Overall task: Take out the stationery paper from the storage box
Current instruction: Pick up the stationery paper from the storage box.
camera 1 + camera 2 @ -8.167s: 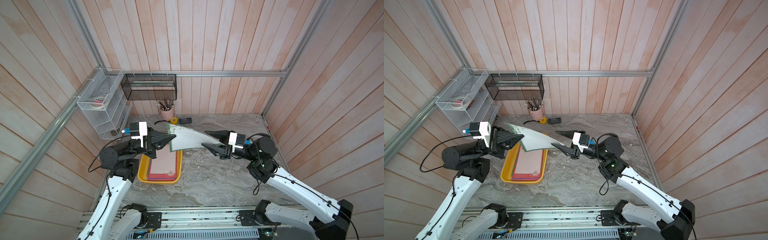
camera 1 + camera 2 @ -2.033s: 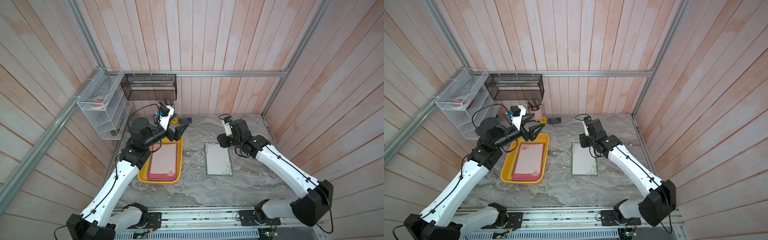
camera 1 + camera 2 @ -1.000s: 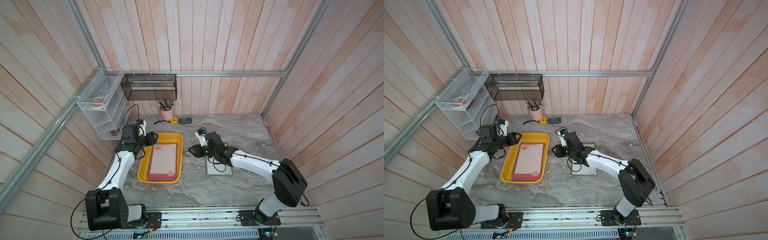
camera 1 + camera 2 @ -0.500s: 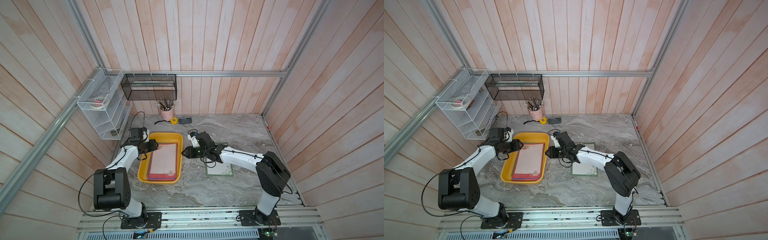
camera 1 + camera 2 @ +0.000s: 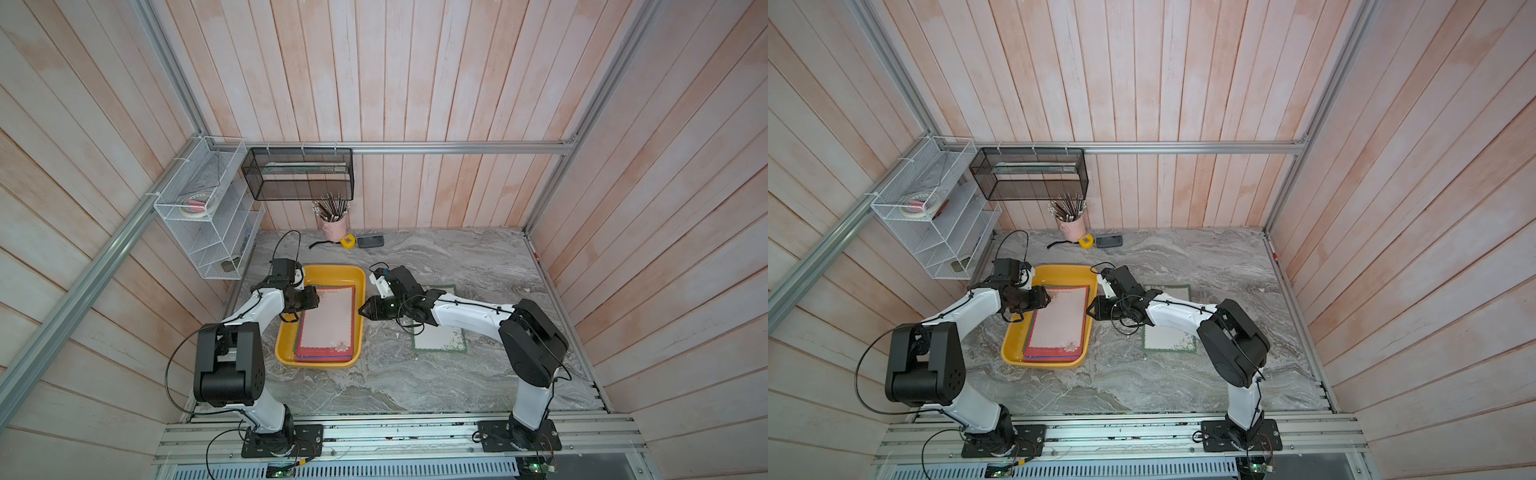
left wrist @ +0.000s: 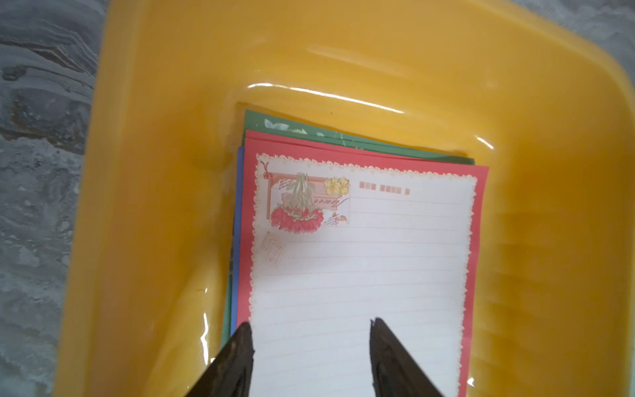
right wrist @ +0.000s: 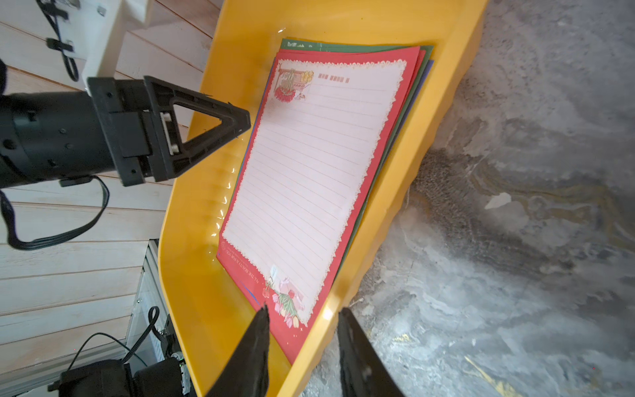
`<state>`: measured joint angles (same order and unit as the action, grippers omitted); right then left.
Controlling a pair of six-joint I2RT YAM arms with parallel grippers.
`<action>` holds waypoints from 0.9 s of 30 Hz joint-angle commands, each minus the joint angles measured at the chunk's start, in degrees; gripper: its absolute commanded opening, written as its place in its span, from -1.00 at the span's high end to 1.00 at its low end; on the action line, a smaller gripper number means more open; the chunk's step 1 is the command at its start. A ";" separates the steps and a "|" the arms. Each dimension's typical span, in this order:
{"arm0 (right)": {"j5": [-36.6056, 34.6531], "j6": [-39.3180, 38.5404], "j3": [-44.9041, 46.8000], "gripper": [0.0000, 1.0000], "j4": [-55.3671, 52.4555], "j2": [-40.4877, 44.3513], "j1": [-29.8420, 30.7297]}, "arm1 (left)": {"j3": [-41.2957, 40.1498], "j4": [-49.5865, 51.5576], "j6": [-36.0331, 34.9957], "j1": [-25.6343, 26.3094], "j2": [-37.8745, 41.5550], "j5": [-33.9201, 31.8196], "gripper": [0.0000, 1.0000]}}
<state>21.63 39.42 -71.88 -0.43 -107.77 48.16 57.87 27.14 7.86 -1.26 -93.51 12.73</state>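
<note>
The yellow storage box holds a stack of stationery paper. Its top sheet is red-bordered with a pale lined centre, and green and blue edges show beneath it. My left gripper hangs open just above the top sheet near its far left corner. My right gripper is open and hovers above the box's right wall, beside the sheet's right edge. Another green-bordered sheet lies flat on the table, partly under the right arm.
At the back stand a pink pencil cup, a yellow tape measure and a dark device. A white wire rack and a black mesh basket hang on the walls at the back left.
The green-bordered sheet was carried out and laid on the table. Since then the left gripper has come over the stack and the right gripper has moved left to the box's right wall.
</note>
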 commanded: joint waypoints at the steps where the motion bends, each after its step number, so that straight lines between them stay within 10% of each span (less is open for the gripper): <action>1: 0.92 0.57 -1.61 0.29 -0.48 -0.96 0.44 | 1.50 1.03 -1.27 0.13 -1.29 -2.27 -0.13; 27: 1.09 0.35 -1.25 0.29 -0.67 -0.69 0.44 | 2.72 2.22 -1.18 0.73 -5.45 -2.80 -0.14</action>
<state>22.00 39.42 -72.27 -0.45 -107.90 48.21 58.94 28.56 7.51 -0.78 -98.30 11.25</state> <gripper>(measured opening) 0.356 0.571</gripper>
